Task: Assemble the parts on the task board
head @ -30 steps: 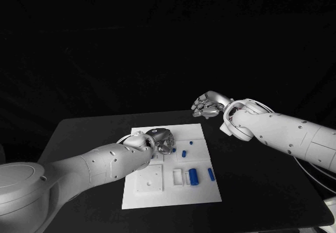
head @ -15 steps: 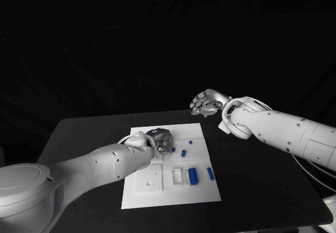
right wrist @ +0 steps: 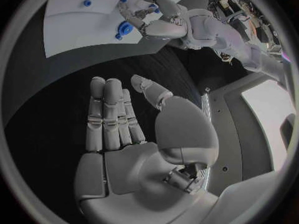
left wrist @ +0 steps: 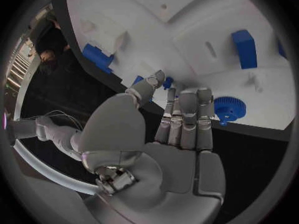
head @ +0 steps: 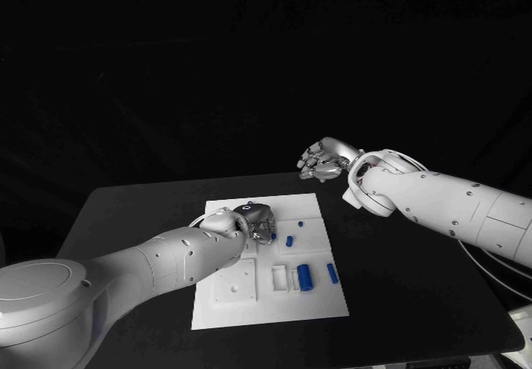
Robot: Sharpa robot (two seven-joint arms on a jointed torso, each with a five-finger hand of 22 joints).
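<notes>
— How far is the assembly?

— I am judging it as partly done. On the task board [head: 266, 296] some blue parts [head: 304, 277] are lying loose near 4 o'clock; a blue gear [left wrist: 228, 108] is sitting at the board's edge.

— And the hands?

— My left hand [head: 255, 221] is resting on the board around 11 o'clock, fingers straight, holding nothing. My right hand [head: 323, 163] is waiting partly open and empty, off the surface, beyond the board at 1 o'clock.

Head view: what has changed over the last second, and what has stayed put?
The right robot hand has drifted slightly up and away from the task board, holding nothing. The left robot hand stays at the board's far end, fingers by the blue gear. The blue parts lie unmoved.
</notes>
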